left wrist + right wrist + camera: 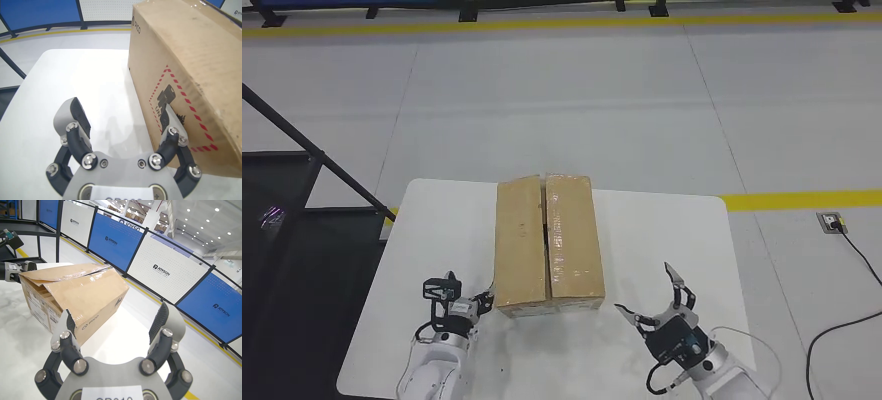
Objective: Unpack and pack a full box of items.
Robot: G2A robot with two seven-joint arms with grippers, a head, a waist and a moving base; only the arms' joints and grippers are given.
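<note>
Cardboard box [547, 240] sat mid-table on the white table [662, 230], long side running away from the robot, 2 top flaps shut with a seam down the middle and glossy tape over it. In the right wrist view the box [85, 294] showed the taped seam torn and slightly lifted at the near end, with labels on the end face.

Left gripper [467, 290] was low at the box's near-left corner, claw wide, nothing in it. In the left wrist view its gripper [122, 106] had 1 finger right against the box's printed side [179, 56], whether touching or just beside I couldn't tell; the other finger was over bare table [75, 75].

Right gripper [645, 290] was off the near-right corner, apart from the box, claw wide and holding nothing; same in its own view [115, 308].

Yellow floor line [802, 200] beyond the table, blue and white fence panels [160, 270] behind.
</note>
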